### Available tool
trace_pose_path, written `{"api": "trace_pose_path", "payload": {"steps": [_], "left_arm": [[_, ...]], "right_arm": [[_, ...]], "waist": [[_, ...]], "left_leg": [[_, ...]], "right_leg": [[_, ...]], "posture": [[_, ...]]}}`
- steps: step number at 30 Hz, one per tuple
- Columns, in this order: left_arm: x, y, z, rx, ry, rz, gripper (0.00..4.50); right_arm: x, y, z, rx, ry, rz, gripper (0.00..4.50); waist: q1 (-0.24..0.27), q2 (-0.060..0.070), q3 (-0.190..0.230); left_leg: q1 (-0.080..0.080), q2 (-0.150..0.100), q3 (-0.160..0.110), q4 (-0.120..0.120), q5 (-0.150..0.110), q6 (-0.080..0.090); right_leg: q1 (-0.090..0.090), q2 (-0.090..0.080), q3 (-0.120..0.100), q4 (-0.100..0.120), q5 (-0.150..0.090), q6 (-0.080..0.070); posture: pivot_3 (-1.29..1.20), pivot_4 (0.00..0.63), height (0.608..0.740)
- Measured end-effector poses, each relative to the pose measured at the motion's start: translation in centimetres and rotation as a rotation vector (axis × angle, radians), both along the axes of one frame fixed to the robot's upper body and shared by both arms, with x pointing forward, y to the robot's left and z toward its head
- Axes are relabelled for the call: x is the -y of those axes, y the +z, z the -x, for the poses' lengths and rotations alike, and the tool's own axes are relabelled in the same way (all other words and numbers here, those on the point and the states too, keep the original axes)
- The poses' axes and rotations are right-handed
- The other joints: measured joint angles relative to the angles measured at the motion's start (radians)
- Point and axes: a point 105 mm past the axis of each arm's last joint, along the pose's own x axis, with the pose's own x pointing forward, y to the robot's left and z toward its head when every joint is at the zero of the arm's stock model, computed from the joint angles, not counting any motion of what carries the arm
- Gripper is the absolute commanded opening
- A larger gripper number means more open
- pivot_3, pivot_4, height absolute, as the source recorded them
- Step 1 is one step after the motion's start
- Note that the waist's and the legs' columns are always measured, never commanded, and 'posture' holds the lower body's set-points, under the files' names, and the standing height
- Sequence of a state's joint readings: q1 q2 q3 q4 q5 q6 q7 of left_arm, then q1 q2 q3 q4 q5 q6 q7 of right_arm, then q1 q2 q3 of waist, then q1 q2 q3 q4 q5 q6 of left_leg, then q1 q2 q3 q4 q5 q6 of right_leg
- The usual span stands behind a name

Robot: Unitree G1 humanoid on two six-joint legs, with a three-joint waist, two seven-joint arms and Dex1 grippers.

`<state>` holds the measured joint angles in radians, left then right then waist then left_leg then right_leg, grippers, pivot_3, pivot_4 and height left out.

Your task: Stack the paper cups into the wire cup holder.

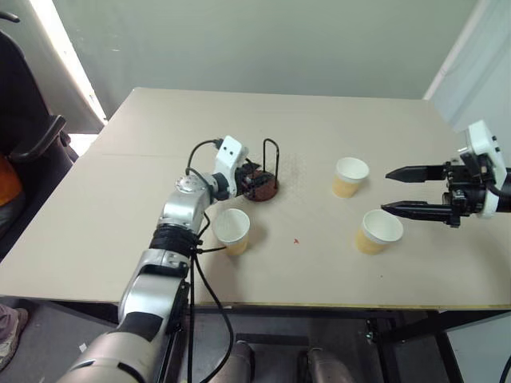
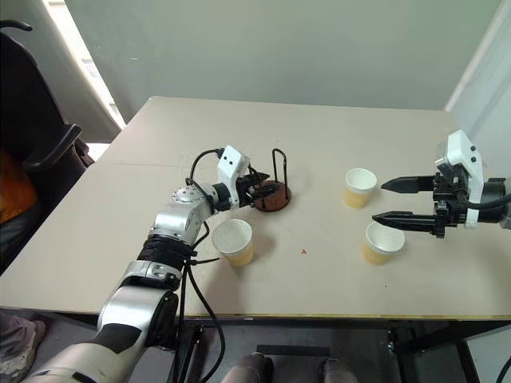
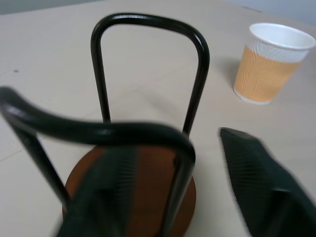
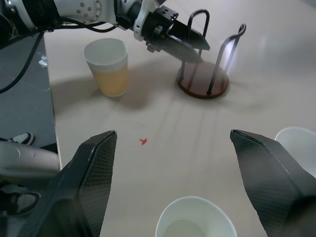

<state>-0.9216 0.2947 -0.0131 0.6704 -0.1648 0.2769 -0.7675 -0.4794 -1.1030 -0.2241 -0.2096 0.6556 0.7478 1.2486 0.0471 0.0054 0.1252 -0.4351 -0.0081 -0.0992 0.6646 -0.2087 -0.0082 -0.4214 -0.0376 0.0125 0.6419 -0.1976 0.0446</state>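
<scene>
Left fingers (image 4: 185,43) astride wire cup holder (image 4: 203,84)

Wide-apart jaws above paper cup (image 4: 193,219), wire cup holder (image 4: 204,79) beyond

Table (image 1: 120,199) carries everything. Wire cup holder (image 1: 263,185) stands left of centre, toward the middle in depth. Left gripper (image 1: 249,180) is at the holder's left side, one finger inside a wire loop over the base. One paper cup (image 1: 232,230) sits near and just left of the holder. Second cup (image 1: 350,176) is right of the holder, well apart. Third cup (image 1: 378,231) is nearer, right. Right gripper (image 1: 403,191) hovers far right, fingers spread, between those two cups.
</scene>
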Motion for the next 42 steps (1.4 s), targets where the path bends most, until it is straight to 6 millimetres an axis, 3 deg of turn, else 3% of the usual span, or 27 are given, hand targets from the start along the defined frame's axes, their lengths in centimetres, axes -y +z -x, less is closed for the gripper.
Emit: {"api": "trace_pose_path", "payload": {"steps": [4, 8, 14, 17, 22, 24, 29, 32, 38, 42], "left_arm": [[-0.9, 0.4, -0.2, 0.023, 0.023, -0.012, 0.04], [-2.1, 0.8, -0.1, 0.025, 0.026, -0.033, 0.04], [-0.5, 2.4, 1.4, 0.058, -0.090, -0.019, 0.04], [1.1, 3.4, 2.7, 0.076, -0.177, -0.026, 0.04], [5.2, 4.9, 7.1, 0.123, -0.429, -0.081, 0.04], [5.9, 4.1, 8.5, 0.107, -0.495, -0.118, 0.04], [6.7, 1.4, 9.5, 0.021, -0.508, -0.163, 0.04], [7.2, 0.6, 10.4, -0.001, -0.510, -0.162, 0.04], [8.0, 0.0, 11.7, -0.031, -0.504, -0.132, 0.04], [7.4, -1.6, 12.7, -0.075, -0.495, -0.155, 0.04]], "right_arm": [[0.1, 0.4, 0.1, 0.014, -0.005, -0.009, 3.82], [0.1, 0.4, 0.0, 0.019, -0.009, -0.009, 3.82], [0.0, 0.7, -0.1, 0.037, -0.003, -0.008, 3.82], [0.0, 0.7, -0.2, 0.032, 0.002, -0.007, 3.82], [-0.3, 1.0, -0.3, 0.044, 0.018, -0.006, 3.82], [-0.3, 0.7, -0.1, 0.029, 0.026, 0.005, 3.82], [-0.2, -1.2, 1.0, -0.048, 0.054, 0.098, 3.82], [-0.5, -3.1, 2.0, -0.100, 0.085, 0.225, 3.82], [-1.3, -4.1, 2.4, -0.105, 0.118, 0.280, 3.82], [-1.3, -4.7, 2.2, -0.116, 0.111, 0.304, 3.82]], "waist": [[0.000, 0.000, 0.000], [0.000, 0.000, 0.000], [0.004, 0.000, 0.000], [0.004, 0.000, 0.000], [0.004, 0.000, 0.000], [0.004, 0.000, 0.000], [0.004, 0.000, 0.000], [0.003, 0.000, 0.000], [0.002, 0.000, 0.000], [0.002, 0.000, 0.000]], "left_leg": [[0.001, 0.000, 0.001, 0.000, 0.000, 0.000], [0.001, 0.000, 0.001, 0.000, 0.000, 0.000], [0.000, -0.002, 0.001, 0.000, -0.001, 0.002], [0.000, -0.002, 0.003, 0.000, -0.001, 0.002], [0.001, -0.003, 0.005, 0.000, -0.002, 0.003], [0.001, -0.003, 0.006, 0.000, -0.002, 0.004], [0.001, -0.003, 0.006, 0.001, -0.002, 0.004], [0.001, -0.003, 0.006, 0.001, -0.004, 0.004], [0.002, -0.003, 0.007, 0.001, -0.004, 0.004], [0.003, -0.003, 0.008, 0.000, -0.004, 0.004]], "right_leg": [[0.000, 0.000, 0.001, 0.000, 0.000, 0.000], [0.000, 0.000, 0.002, 0.000, 0.000, 0.001], [0.000, 0.000, 0.005, -0.002, 0.000, 0.003], [0.000, 0.000, 0.007, -0.002, -0.001, 0.004], [0.000, 0.000, 0.011, -0.002, -0.001, 0.005], [0.000, 0.000, 0.012, -0.002, -0.001, 0.005], [0.000, 0.000, 0.012, -0.002, -0.001, 0.005], [0.000, -0.001, 0.012, -0.002, -0.001, 0.005], [0.000, -0.001, 0.014, -0.002, -0.001, 0.006], [0.000, 0.000, 0.014, -0.001, -0.001, 0.006]], "posture": [[0.00, 0.150, 0.740], [0.00, 0.150, 0.740], [0.00, 0.150, 0.740], [0.00, 0.150, 0.740], [0.00, 0.150, 0.740], [0.00, 0.150, 0.740], [0.00, 0.150, 0.740], [0.00, 0.150, 0.740], [0.00, 0.150, 0.740], [0.00, 0.150, 0.740]]}}
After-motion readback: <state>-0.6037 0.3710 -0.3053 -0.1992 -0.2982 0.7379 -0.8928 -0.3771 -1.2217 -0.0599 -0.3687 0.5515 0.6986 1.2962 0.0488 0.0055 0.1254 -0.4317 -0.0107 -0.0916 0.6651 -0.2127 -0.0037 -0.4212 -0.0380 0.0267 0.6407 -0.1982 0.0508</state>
